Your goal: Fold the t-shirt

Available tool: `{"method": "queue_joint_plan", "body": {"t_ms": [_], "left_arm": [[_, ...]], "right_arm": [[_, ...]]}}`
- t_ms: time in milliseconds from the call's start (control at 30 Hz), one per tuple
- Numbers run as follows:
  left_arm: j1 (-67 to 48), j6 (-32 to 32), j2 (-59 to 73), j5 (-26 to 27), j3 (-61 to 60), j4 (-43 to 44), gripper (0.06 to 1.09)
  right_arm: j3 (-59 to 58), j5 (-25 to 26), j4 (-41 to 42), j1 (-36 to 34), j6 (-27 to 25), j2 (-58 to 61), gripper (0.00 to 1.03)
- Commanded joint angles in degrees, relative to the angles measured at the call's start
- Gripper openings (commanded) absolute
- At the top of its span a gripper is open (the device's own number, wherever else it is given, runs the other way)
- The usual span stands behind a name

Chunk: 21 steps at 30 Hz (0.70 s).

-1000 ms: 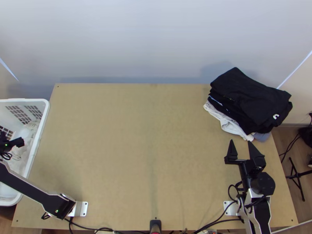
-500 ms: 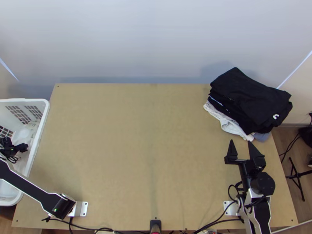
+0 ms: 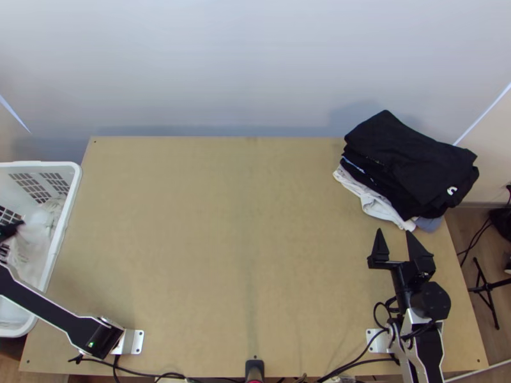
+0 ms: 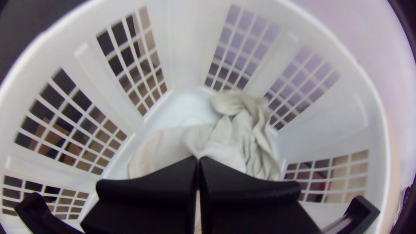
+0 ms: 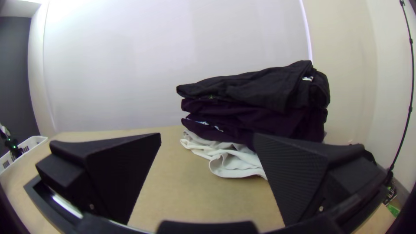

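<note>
In the white basket, the left gripper pinches pale cloth, likely the t-shirt, between closed fingers, probably for lifting it out, while the right gripper, fingers apart, is across the table from this basket, leaving spreading room.

Table: light wood, flat, small dark holes near its corners
Panel: pale grey-white, smooth, upright beyond the far edge
Side wall: plain beige, next to the panel
Far wall: dark grey, past the panel's other end
Floor: brown, wood-look
Stand: black, legs spread, right of the table
Light: soft, brightest high on the panel
</note>
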Motion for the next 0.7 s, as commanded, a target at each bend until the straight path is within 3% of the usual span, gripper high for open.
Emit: {"method": "queue_joint_plan", "body": {"t_ms": [0, 267, 533, 667], "left_arm": [[-0.62, -7.47, -17.71, 7.54, 1.47, -7.34, 0.09], [-3.61, -13.79, -38.45, 14.84, 1.47, -13.93, 0.09], [-8.36, -13.27, -56.82, 21.87, -2.84, -24.65, 0.09], [-14.07, -10.46, -67.11, 22.92, -7.32, -30.98, 0.09]], "right_arm": [[-0.01, 0.00, 0.01, 0.00, 0.01, 0.01, 0.99], [-0.01, 0.00, 0.01, 0.00, 0.01, 0.01, 0.99], [-0.01, 0.00, 0.01, 0.00, 0.01, 0.01, 0.99], [-0.01, 0.00, 0.01, 0.00, 0.01, 0.01, 0.99]]}}
